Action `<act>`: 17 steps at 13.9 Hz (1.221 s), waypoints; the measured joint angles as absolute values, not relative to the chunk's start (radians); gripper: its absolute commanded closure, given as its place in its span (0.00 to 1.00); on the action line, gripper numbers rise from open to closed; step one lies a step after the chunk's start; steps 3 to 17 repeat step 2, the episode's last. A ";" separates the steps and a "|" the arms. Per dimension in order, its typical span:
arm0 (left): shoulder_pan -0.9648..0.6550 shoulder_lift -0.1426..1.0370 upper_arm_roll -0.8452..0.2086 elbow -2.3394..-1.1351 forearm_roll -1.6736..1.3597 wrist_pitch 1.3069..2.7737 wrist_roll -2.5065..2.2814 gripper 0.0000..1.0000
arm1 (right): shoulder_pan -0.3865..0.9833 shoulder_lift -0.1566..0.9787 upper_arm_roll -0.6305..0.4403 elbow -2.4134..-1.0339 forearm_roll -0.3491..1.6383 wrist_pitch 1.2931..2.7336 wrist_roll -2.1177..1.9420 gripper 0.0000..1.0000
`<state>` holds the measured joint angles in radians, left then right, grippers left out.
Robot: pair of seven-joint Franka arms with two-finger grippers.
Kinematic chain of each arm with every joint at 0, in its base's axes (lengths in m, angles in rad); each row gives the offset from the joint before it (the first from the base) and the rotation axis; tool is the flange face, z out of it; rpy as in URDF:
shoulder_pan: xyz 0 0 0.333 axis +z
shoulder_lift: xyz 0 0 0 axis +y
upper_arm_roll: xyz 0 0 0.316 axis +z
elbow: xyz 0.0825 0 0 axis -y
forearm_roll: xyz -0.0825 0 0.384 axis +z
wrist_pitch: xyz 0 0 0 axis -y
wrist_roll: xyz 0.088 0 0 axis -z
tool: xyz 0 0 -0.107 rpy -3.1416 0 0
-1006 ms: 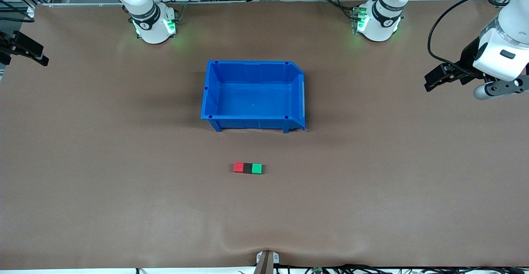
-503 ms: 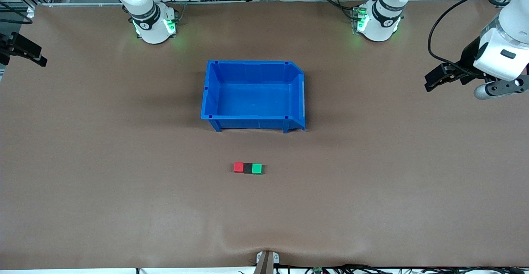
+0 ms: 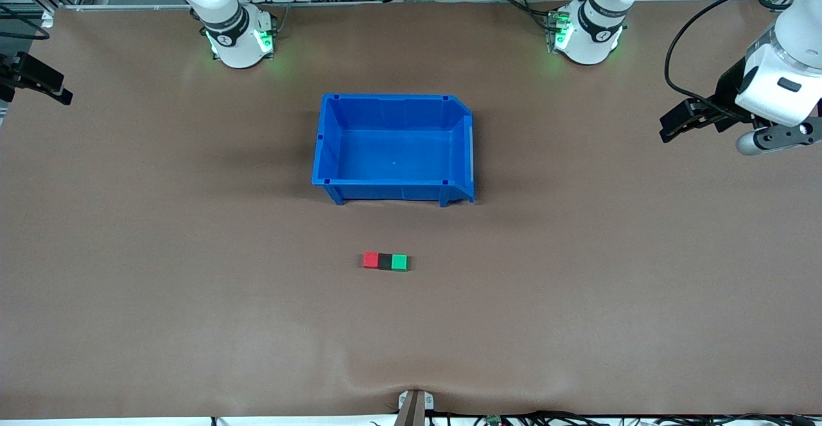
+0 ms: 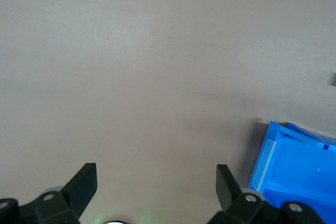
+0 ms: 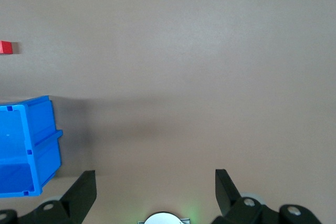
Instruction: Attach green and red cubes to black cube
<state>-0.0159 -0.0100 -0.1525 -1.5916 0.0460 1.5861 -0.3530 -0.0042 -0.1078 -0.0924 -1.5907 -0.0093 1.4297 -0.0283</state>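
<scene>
The red cube (image 3: 370, 259), black cube (image 3: 384, 261) and green cube (image 3: 399, 261) lie in one straight row just below the middle of the front view. The black one is in the middle with a coloured cube touching it at each end, red toward the right arm's end of the table and green toward the left arm's. No gap shows at either seam, so the joining looks finished, though the pictures cannot show whether the cubes truly hold together.

The bin (image 3: 385, 97) sits empty at the centre of the frame, farther from the camera than the row and well apart from it.

Both arms wait at the side edges of the front view. The left gripper (image 3: 671, 127) hangs over bare table at the left arm's end, with its jaws spread wide and nothing between them. The right gripper (image 3: 56, 92) hangs at the right arm's end, equally wide and empty. In the right wrist view only the red cube (image 5: 5, 47) shows at the frame's edge.

The best handling now is to leave the row alone. If a seam needs firming, I would push only along the line of the row, from both ends at once and squarely on the end faces. A push from the side would probably skew the cubes or break a joint.
</scene>
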 measured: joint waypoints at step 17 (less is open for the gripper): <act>-0.016 -0.009 -0.153 -1.592 0.046 1.586 -0.353 0.00 | -0.004 -0.108 -0.092 -1.591 -0.009 1.430 -0.028 0.00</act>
